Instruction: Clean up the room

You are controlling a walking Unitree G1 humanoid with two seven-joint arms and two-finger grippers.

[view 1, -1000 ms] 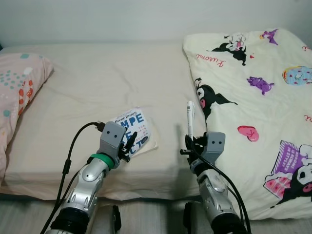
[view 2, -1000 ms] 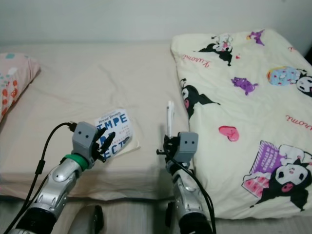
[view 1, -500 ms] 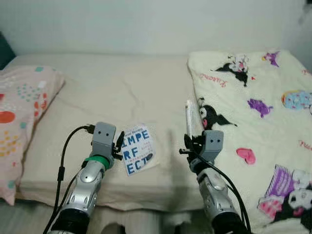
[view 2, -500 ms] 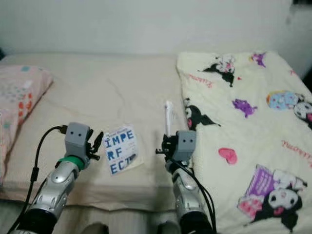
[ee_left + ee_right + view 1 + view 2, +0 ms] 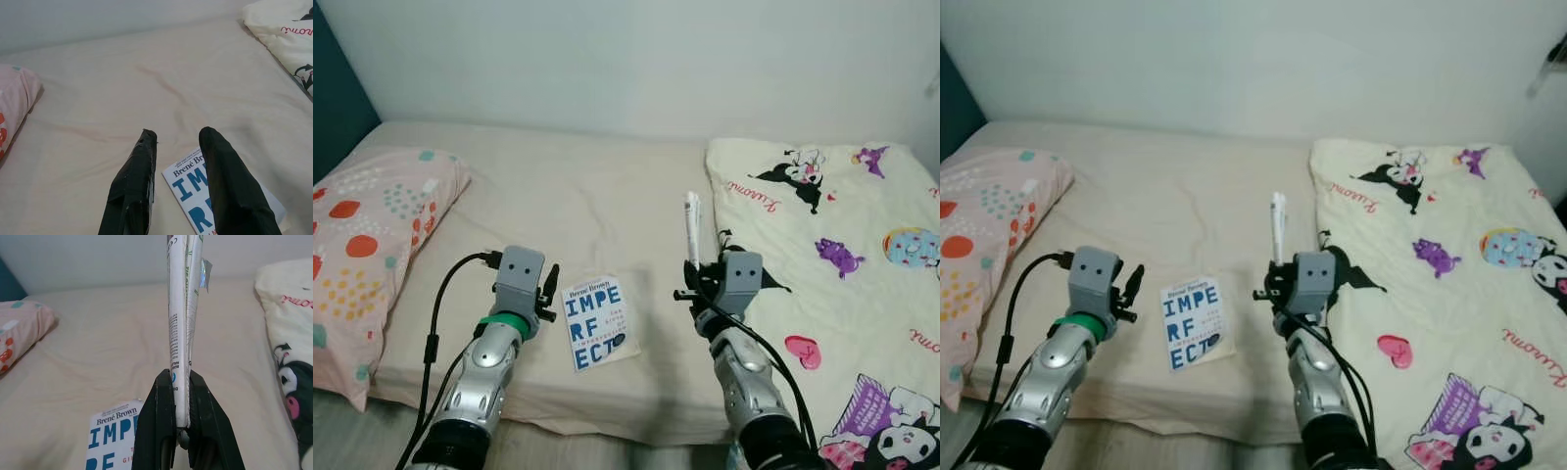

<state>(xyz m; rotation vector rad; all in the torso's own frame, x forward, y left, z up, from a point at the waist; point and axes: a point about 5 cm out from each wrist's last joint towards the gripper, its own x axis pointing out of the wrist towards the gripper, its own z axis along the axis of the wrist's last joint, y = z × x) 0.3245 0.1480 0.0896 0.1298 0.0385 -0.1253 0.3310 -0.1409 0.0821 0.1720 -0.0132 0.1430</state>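
The white tube (image 5: 180, 333) is pinched at its lower end in the right gripper (image 5: 180, 406), held above the bed's (image 5: 607, 196) front edge, beside the near corner of the cartoon blanket (image 5: 842, 245). Its long axis runs along the gripper's fingers, and it points up and away toward the wall. The grip is only on the flat crimped end, so the tube looks likely to swing or slip out if the arm tilts or jolts. It would then land on the bed or roll off the front edge to the floor.

The book (image 5: 598, 320) lies flat near the bed's front edge, its top pointing toward the wall and tipped slightly toward the pillow (image 5: 372, 225). Because it sits so close to the edge, a clumsy nudge could push it off. The left gripper (image 5: 178, 142) hovers just beside the book, on the pillow side, parted narrowly and holding nothing.
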